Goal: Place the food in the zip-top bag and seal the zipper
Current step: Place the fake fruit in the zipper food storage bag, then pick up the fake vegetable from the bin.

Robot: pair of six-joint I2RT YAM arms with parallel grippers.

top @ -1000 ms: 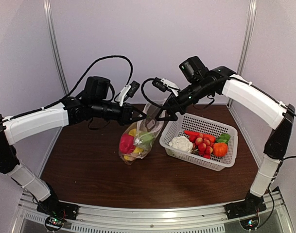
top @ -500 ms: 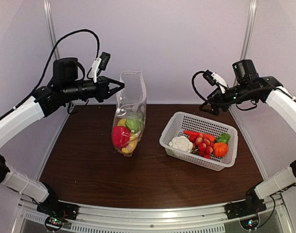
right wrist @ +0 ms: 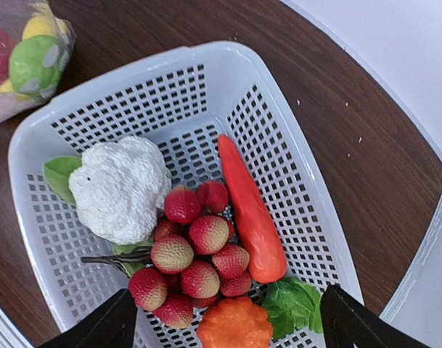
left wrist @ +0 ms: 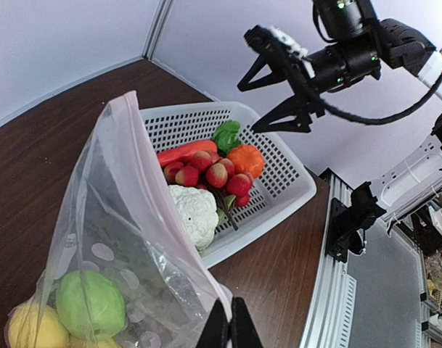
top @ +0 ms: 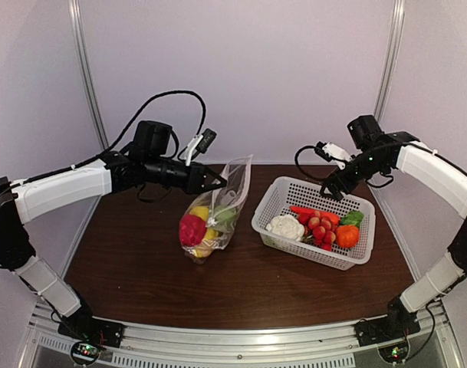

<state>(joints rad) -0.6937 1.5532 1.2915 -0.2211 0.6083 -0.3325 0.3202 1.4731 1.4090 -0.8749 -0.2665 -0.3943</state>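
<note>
The zip-top bag (top: 218,208) is stood leaning on the worktop (top: 141,268), just left of the white mesh basket (top: 302,249), and part of the food is already lodged in its lower end: a red piece (top: 192,228), a green lime (left wrist: 90,304) and a yellow lemon (left wrist: 32,330). The zipper (left wrist: 166,190) is unsealed, and the upper edge of the bag is pinched by the left gripper (top: 218,182), whose fingers are seen pressed together on the film in the left wrist view. In the basket lie the cauliflower (right wrist: 119,188), the strawberries (right wrist: 195,254), the red pepper (right wrist: 250,217) and the orange piece (right wrist: 235,322). The right gripper (top: 331,188) is held above the far edge of the basket with its fingers spread wide and nothing between them. The step in hand is judged to be the fetching of another piece. One piece should be chosen and taken squarely, so that neighbours are not dragged along. The bag should be held with its mouth raised and slack enough for the piece to be dropped in without the film being folded over.
</note>
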